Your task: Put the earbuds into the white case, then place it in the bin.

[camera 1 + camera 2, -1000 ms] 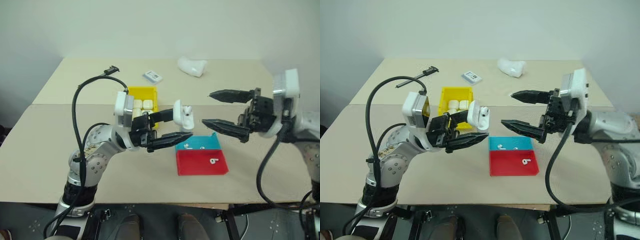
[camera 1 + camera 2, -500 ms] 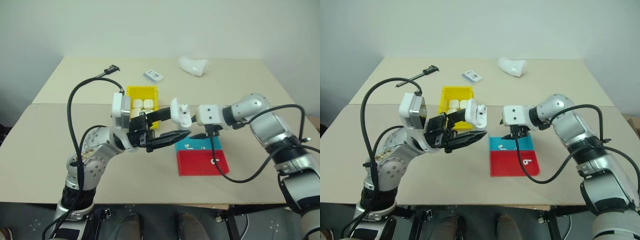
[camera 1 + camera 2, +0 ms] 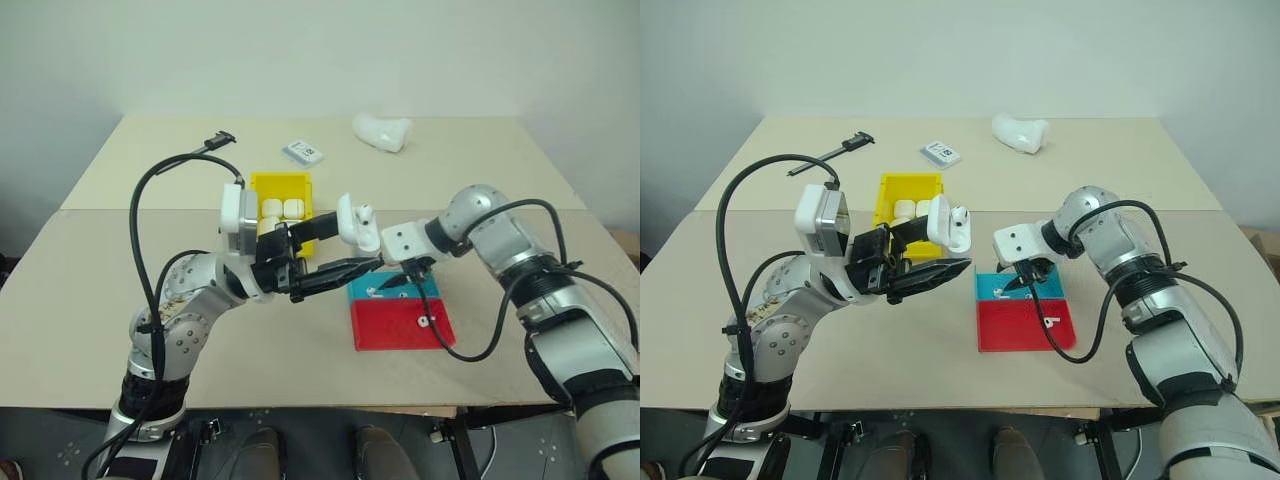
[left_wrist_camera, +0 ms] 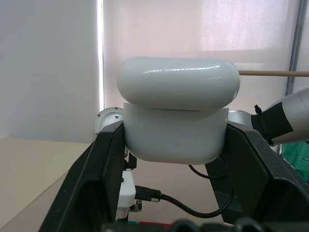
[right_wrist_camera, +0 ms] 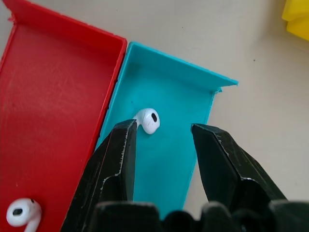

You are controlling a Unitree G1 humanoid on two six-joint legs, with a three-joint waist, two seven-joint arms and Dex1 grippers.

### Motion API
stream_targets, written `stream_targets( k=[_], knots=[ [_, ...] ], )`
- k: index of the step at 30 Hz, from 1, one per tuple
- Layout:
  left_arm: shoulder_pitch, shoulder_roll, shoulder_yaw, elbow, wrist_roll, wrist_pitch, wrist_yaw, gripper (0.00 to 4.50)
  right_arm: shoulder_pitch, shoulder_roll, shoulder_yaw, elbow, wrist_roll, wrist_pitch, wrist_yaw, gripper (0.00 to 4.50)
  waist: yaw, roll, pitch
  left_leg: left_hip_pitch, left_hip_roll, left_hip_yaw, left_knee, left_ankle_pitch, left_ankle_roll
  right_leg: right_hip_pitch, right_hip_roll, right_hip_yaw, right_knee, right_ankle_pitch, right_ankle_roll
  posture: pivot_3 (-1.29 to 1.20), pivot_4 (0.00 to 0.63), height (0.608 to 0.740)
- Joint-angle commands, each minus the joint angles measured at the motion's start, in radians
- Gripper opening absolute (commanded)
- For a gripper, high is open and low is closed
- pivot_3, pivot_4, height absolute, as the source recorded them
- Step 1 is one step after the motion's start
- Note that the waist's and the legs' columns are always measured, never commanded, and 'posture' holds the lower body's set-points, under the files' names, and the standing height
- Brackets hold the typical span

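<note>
We are reaching our right gripper down into the blue tray, its two black fingers standing partly apart with nothing between them. One earbud is lying on the tray floor, touching the tip of one finger; it is not yet gripped.

Our left gripper is closing firmly on the white case, holding it up in the air just left of the right gripper, above the table. The case's lid is standing open, as the head views show.

Just near of the blue tray, the red tray is touching it, with a second earbud lying in it. Behind the left gripper, farther off, the yellow bin is sitting with other white cases already inside.

We judge that we are at the step of picking an earbud from the blue tray. The next move probably calls for shifting the fingers so the earbud sits squarely between them, then closing gently, since it is tiny, glossy and likely to slip.

The right wrist view is showing how the earbud lies against the fingertip, which the head views leave too small to tell. The left wrist view is showing the fingers pressing both sides of the case. The head views alone are showing more than a corner of the bin, and a lumpy white object and a small card far back on the table.
</note>
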Motion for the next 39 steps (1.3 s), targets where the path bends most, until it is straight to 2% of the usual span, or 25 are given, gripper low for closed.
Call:
stream_targets(
  k=[1, 14, 39],
  knots=[
    [0.001, -0.001, 0.005, -0.049, -0.008, -0.02, 0.007, 2.77, -0.021, 0.012, -0.006, -0.031, -0.041, 0.081, -0.019, 2.22, 0.002, 0.0, 0.0, 0.0, 0.0, 0.0, 0.0, 0.0, 0.0, 0.0, 0.0, 0.0, 0.0, 0.0, 0.0, 0.0, 0.15, 0.74],
    [-0.002, -0.004, 0.002, -0.041, 0.0, -0.022, 0.01, 2.77, 0.0, 0.047, -0.008, -0.05, -0.073, 0.173, -0.013, 2.22, 0.004, 0.0, 0.0, -0.001, 0.0, 0.001, 0.0, 0.0, 0.0, 0.0, 0.0, 0.0, 0.0, 0.0, 0.0, 0.0, 0.15, 0.74],
    [-0.001, 0.001, 0.004, -0.045, 0.004, -0.02, 0.007, 2.77, 0.048, 0.047, 0.01, -0.062, -0.14, 0.13, -0.067, 2.22, 0.003, 0.0, 0.0, -0.001, 0.0, 0.001, 0.0, 0.0, 0.0, 0.0, 0.0, 0.0, 0.0, 0.0, 0.0, 0.0, 0.15, 0.74]
  ],
)
